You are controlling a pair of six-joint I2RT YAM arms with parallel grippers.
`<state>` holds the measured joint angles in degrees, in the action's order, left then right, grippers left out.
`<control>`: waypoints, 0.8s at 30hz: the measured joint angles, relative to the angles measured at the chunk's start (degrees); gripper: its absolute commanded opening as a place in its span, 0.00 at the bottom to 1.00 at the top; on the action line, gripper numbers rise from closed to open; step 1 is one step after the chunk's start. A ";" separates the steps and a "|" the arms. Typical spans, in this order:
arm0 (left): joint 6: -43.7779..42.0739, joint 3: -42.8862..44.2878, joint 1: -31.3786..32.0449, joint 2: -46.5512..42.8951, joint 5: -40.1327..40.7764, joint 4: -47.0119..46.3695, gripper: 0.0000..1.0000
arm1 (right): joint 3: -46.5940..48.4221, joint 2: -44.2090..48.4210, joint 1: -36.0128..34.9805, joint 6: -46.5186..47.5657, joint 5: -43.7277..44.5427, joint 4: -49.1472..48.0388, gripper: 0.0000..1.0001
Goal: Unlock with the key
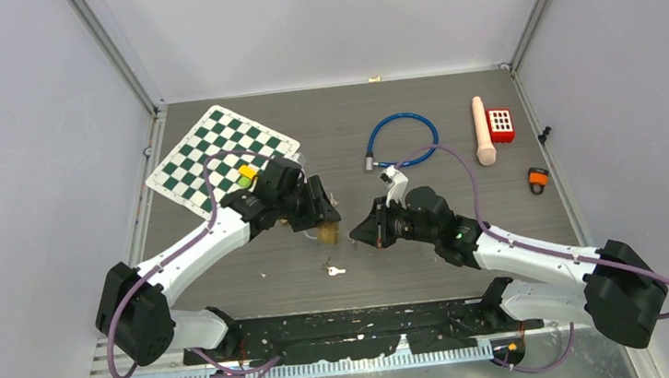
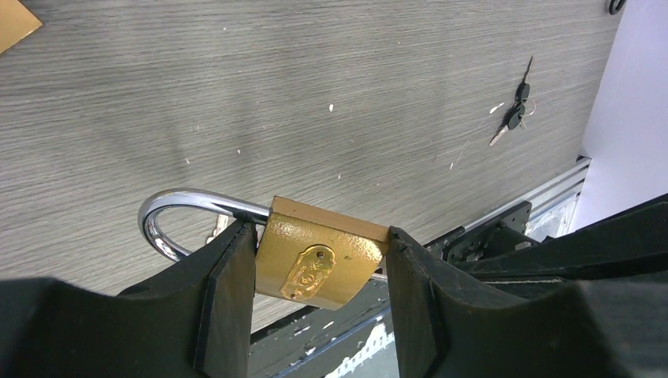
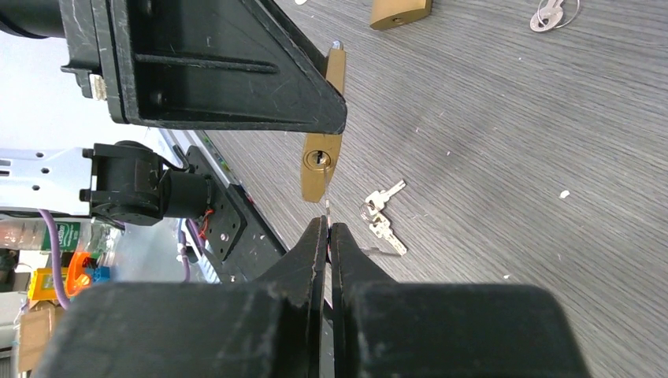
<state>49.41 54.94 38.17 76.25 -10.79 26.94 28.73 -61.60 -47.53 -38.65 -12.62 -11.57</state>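
Near the middle of the top view, a little below centre, the left gripper (image 1: 322, 216) holds a brass padlock (image 1: 328, 234) above the grey wood-grain table (image 1: 396, 100). In the left wrist view its black fingers (image 2: 228, 299) are clamped on the two sides of the lock body, and the chrome shackle (image 2: 169, 214) curves out toward the left of the frame.

Just to the right of the padlock in the top view, the right gripper (image 1: 374, 227) points at it. In the right wrist view its fingers (image 3: 311, 260) are pressed together on a thin silver key (image 3: 325, 211), whose blade pokes up from between the tips. The blade's tip lies close under the keyhole (image 3: 317, 160) in the lock's end face. Whether it touches the lock cannot be told.

A small bunch of silver keys (image 1: 334, 269) lies on the table just below the padlock in the top view. At the top edge of the right wrist view a second brass padlock (image 3: 400, 12) lies flat, with a key ring (image 3: 551, 14) to its right.

In the upper left of the top view is a green-and-white checkered mat (image 1: 221, 154). A blue cable loop (image 1: 403, 136), a cream cylinder (image 1: 483, 130) and a red block (image 1: 500, 124) sit in the upper right.
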 measured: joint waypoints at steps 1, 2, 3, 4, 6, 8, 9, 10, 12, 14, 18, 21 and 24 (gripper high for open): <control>0.04 -0.11 0.00 0.00 0.00 -0.13 0.00 | 0.00 -0.02 0.00 -0.09 -0.09 -0.17 0.05; 0.07 -0.13 0.00 0.00 -0.04 -0.22 0.00 | 0.00 -0.02 0.00 -0.28 -0.15 -0.39 0.05; 0.11 -0.13 0.00 0.00 -0.07 -0.33 0.00 | 0.00 -0.02 0.00 -0.44 -0.20 -0.61 0.05; 0.11 -0.13 0.00 0.00 -0.13 -0.44 0.00 | 0.00 -0.02 0.00 -0.50 -0.20 -0.85 0.05; 0.13 -0.15 0.00 -0.04 -0.17 -0.59 0.00 | 0.00 -0.02 0.00 -0.61 -0.20 -1.11 0.05; 0.13 -0.24 0.00 -0.04 -0.20 -0.63 0.00 | 0.00 0.00 0.00 -0.72 -0.20 -1.27 0.05; 0.13 -0.33 0.00 -0.04 -0.22 -0.66 0.00 | 0.00 0.07 0.00 -0.72 -0.20 -1.27 0.05; 0.13 -0.42 0.00 -0.04 -0.24 -0.63 0.00 | 0.00 0.11 0.00 -0.74 -0.20 -1.27 0.05; 0.13 -0.63 0.00 -0.04 -0.31 -0.66 0.00 | 0.00 0.11 0.00 -0.74 -0.22 -1.33 0.05; 0.13 -0.83 0.00 -0.26 -0.37 -0.63 0.00 | 0.00 0.11 0.00 -0.76 -0.22 -1.36 0.05; 0.11 -0.87 0.02 -0.96 -0.37 -0.72 0.00 | 0.00 0.11 0.00 -0.74 -0.22 -1.36 0.05; 0.11 -0.87 0.02 -1.40 -0.42 -1.03 0.00 | 0.00 0.11 0.00 -0.74 -0.22 -1.38 0.05; 0.11 -0.87 0.02 -1.55 -0.48 -1.05 0.00 | 0.00 0.07 -0.15 -0.74 -0.22 -1.53 0.05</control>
<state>49.52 54.06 38.20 74.70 -11.27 25.89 28.73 -61.54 -47.68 -39.40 -12.84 -13.10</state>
